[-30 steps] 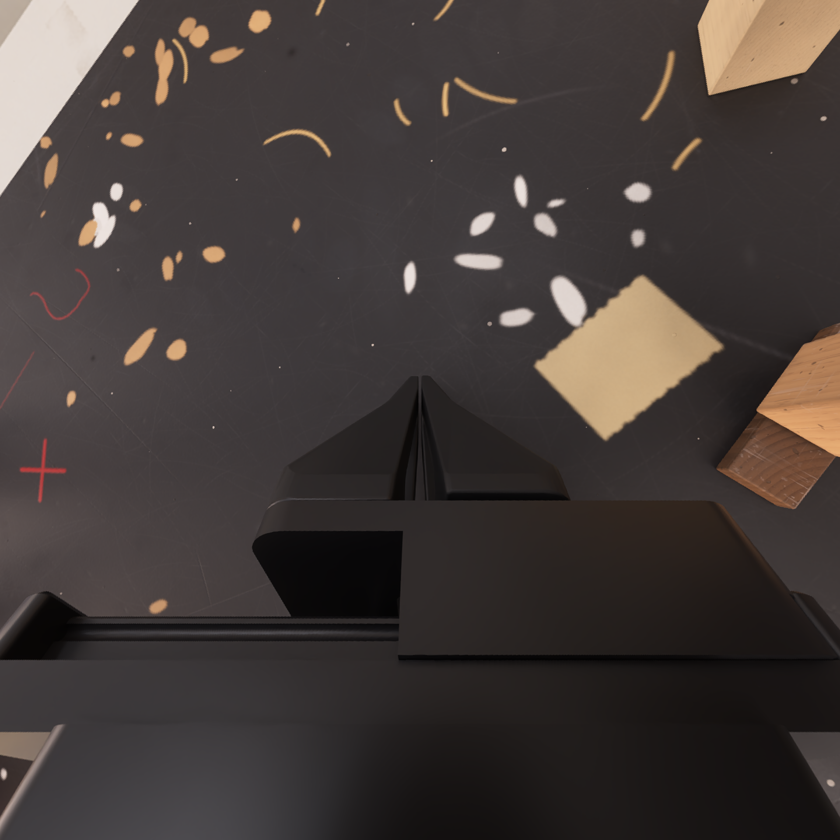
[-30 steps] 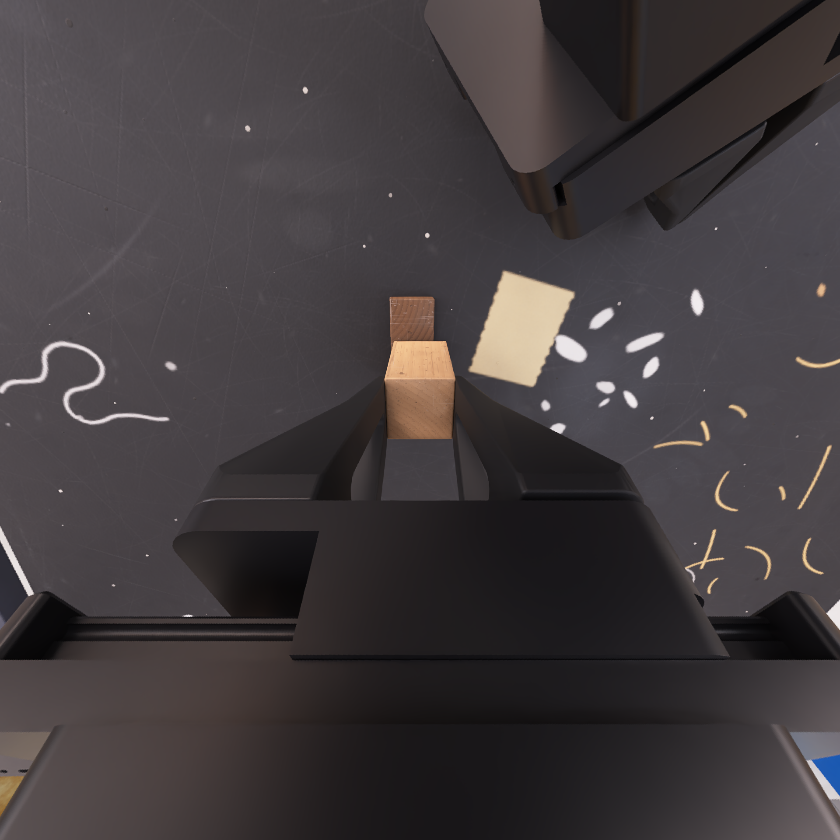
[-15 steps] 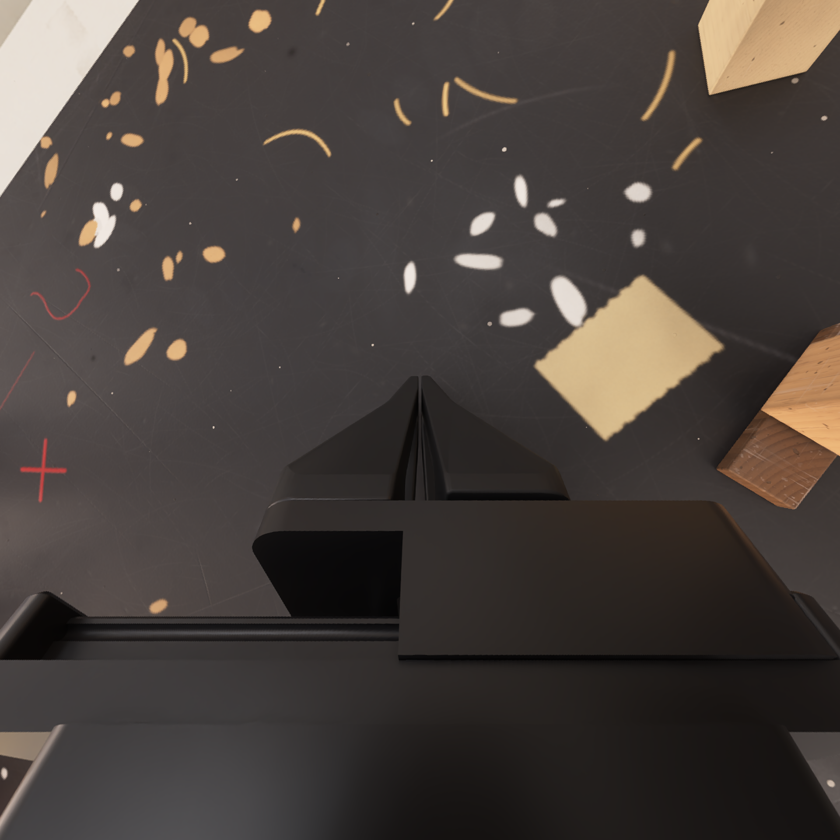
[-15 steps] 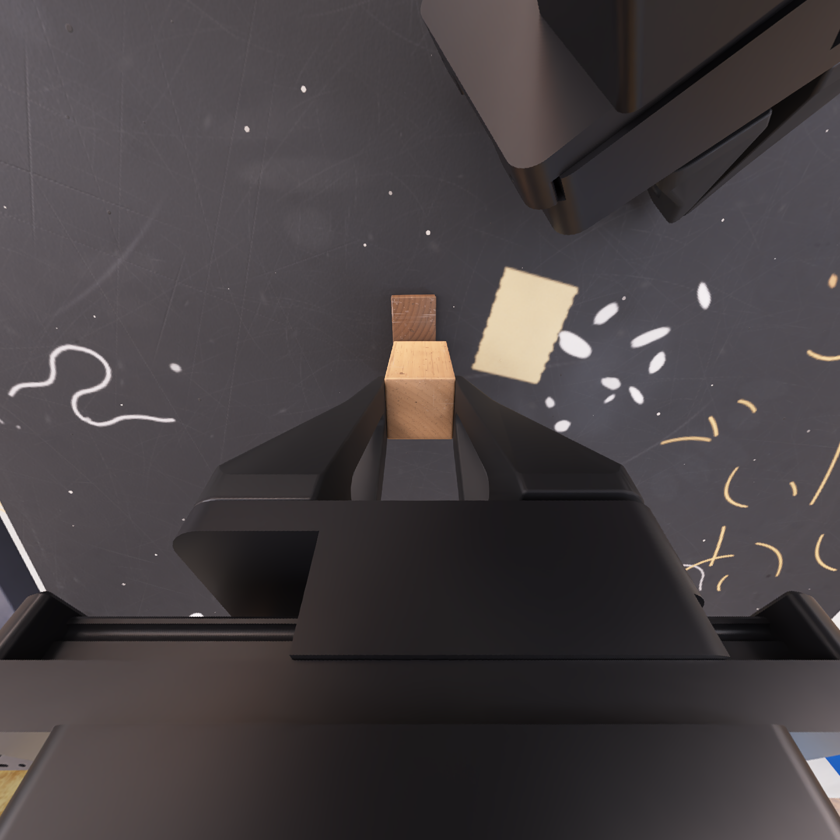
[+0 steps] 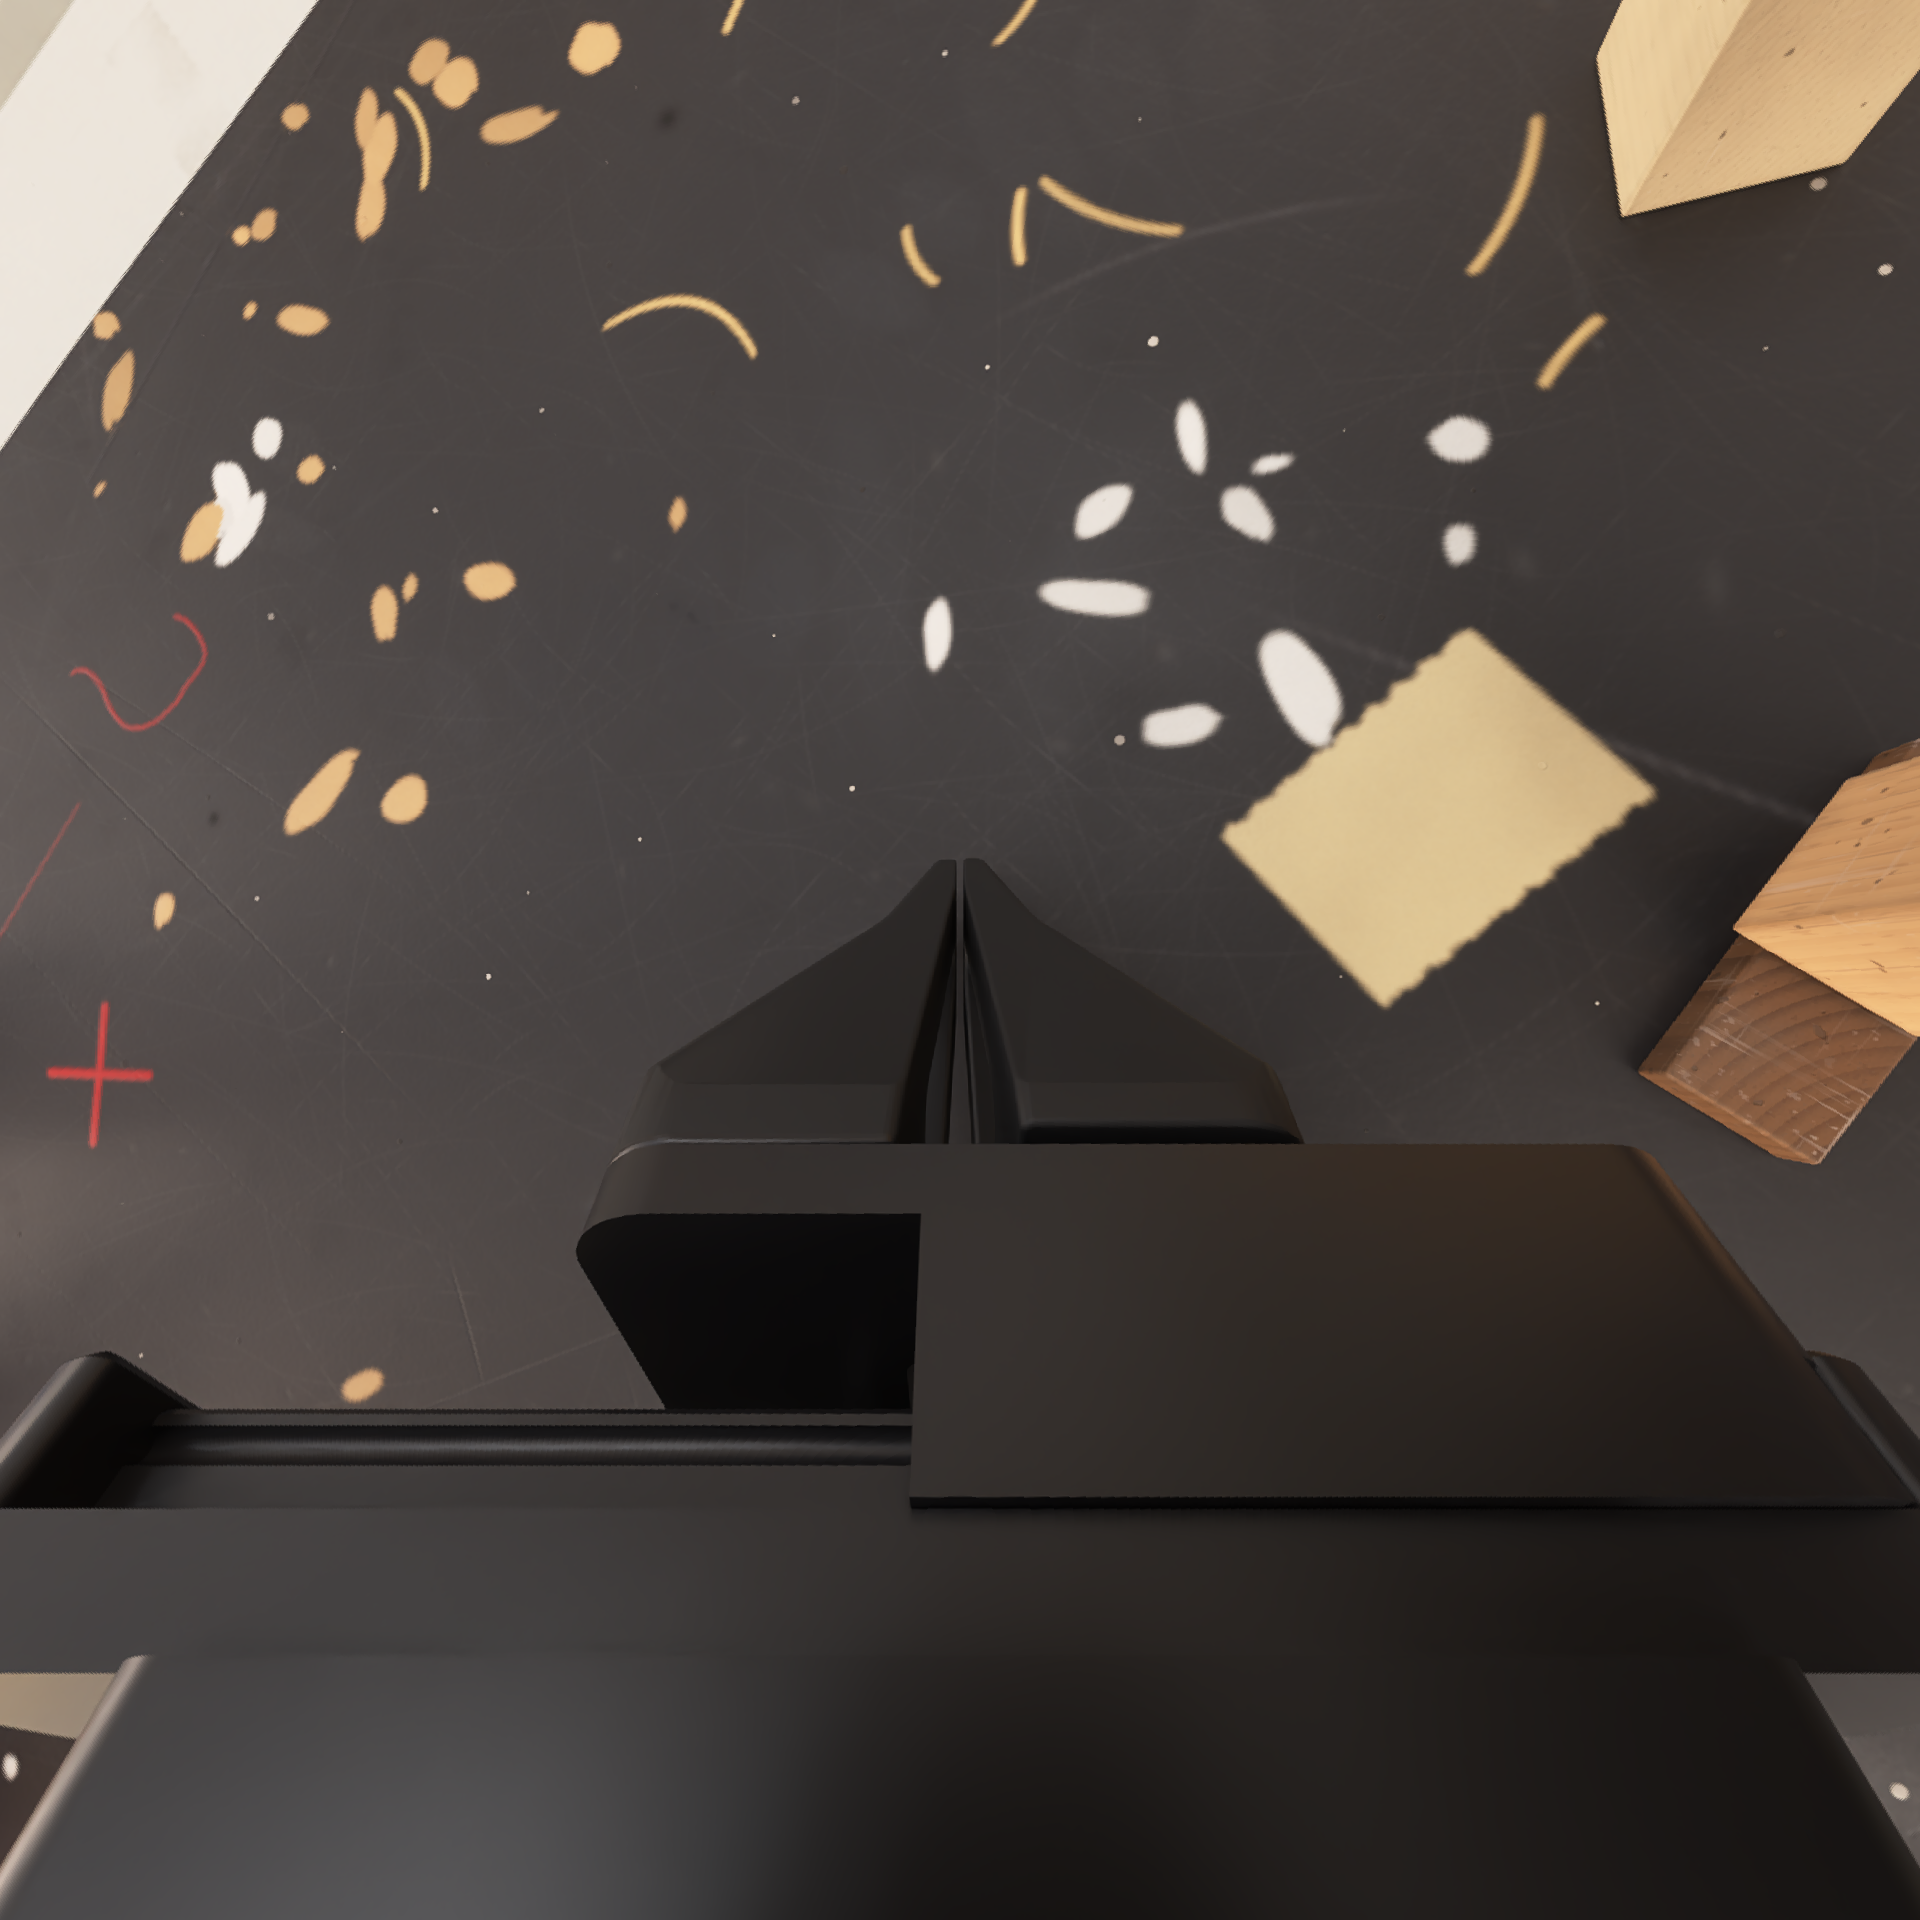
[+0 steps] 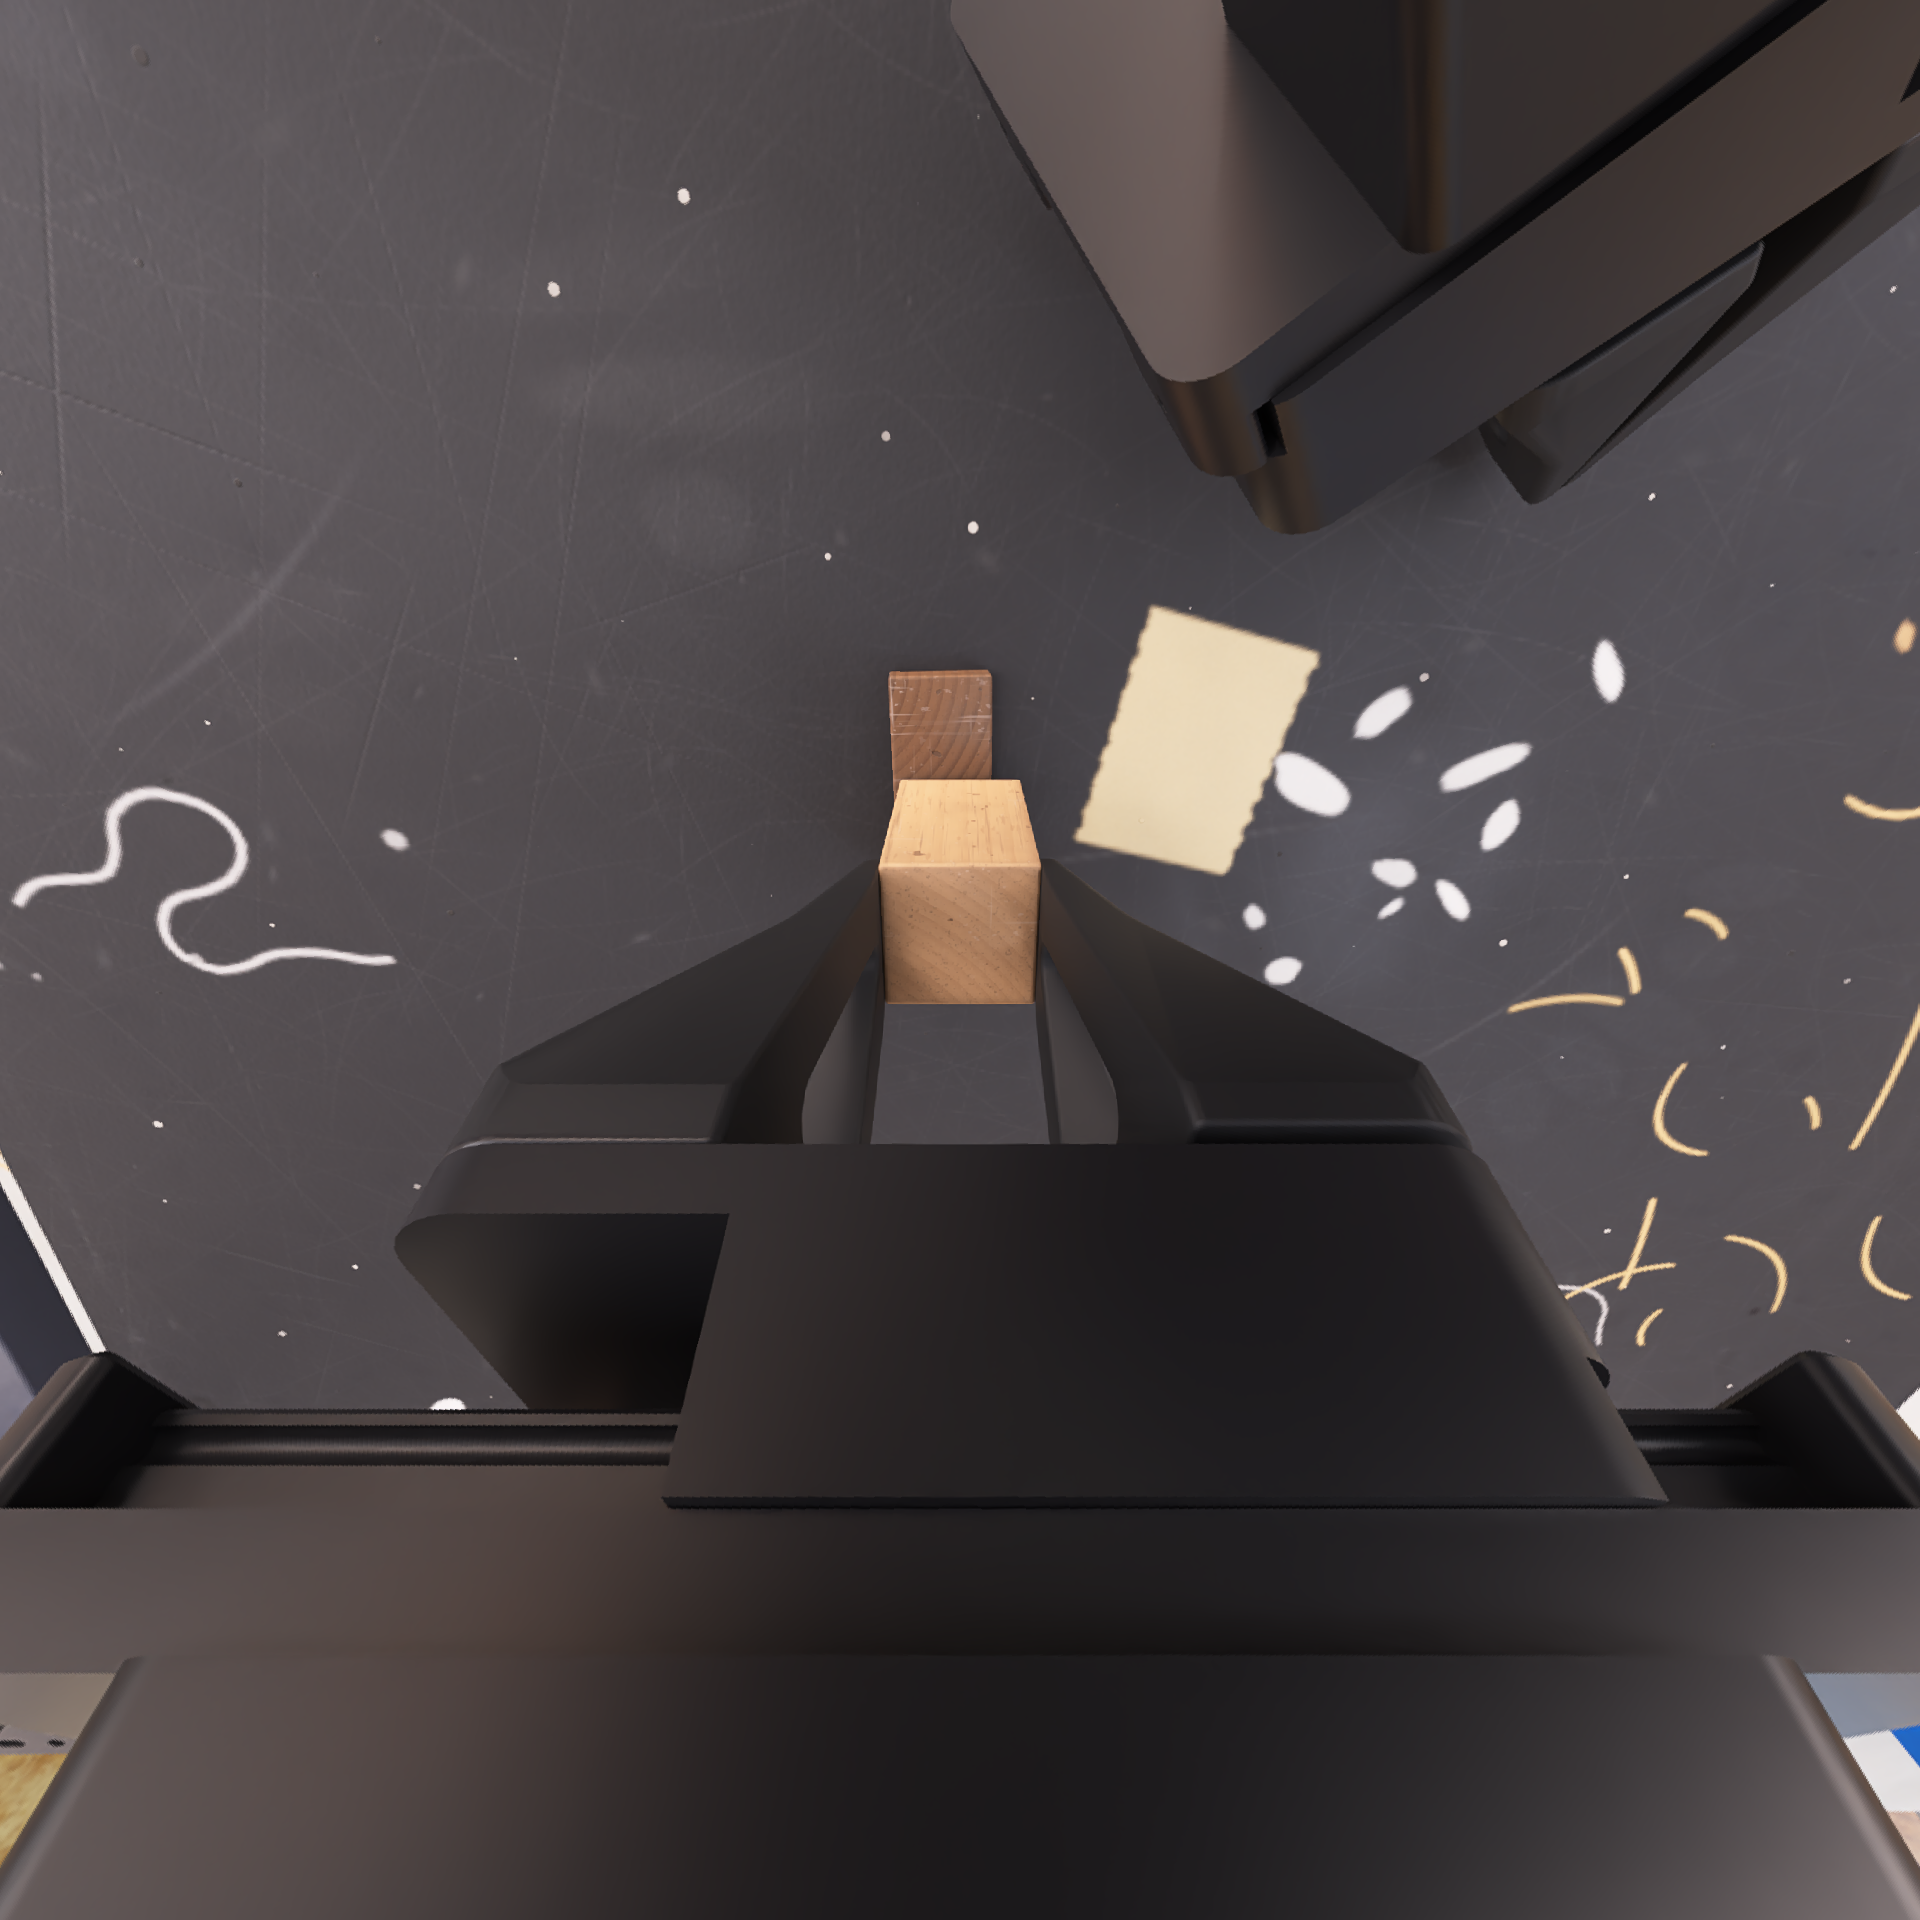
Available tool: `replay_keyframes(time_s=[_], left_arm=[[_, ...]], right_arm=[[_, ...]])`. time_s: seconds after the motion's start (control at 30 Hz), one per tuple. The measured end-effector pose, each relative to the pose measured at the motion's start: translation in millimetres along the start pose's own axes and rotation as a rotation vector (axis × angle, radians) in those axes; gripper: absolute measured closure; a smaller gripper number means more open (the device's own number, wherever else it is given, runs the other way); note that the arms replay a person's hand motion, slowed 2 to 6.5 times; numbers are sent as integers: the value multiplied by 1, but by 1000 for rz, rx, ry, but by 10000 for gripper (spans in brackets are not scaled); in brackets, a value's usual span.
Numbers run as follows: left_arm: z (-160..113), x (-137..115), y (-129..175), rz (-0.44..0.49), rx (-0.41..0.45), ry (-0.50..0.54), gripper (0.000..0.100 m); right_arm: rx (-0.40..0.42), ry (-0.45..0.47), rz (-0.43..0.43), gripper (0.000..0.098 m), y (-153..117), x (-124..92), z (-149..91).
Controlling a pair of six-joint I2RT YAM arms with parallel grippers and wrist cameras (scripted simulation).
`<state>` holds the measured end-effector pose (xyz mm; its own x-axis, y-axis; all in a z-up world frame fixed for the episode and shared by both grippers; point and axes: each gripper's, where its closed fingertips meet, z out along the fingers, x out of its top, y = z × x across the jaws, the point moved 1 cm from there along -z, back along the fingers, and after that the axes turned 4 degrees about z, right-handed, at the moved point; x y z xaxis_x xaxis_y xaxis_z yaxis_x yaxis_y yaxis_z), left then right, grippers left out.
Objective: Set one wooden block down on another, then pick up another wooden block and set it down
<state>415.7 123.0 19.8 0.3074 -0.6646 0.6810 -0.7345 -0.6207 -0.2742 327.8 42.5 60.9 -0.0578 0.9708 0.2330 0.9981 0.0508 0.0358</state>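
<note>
The dark counter [image 6: 520,468], speckled with chalky marks and a tan paper patch [image 6: 1195,738], carries the work. The left gripper [image 5: 958,873] hangs idle, its fingers pressed together on nothing. The right gripper [image 6: 958,883] has its fingers clamped on a light block [image 6: 958,904], held over a dark brown block [image 6: 940,722] that lies on the counter. A pale block [image 5: 1745,94] waits at the far right. Done well, the light block should likely be squared over the brown one, lowered flat, then let go gently.
</note>
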Motion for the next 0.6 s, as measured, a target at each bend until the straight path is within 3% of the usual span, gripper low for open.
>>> replay_keyframes(time_s=[0.6], left_arm=[[0,0,0,0,0,0,990]], right_arm=[[6,-13,-7,741,-2,3,-1]])
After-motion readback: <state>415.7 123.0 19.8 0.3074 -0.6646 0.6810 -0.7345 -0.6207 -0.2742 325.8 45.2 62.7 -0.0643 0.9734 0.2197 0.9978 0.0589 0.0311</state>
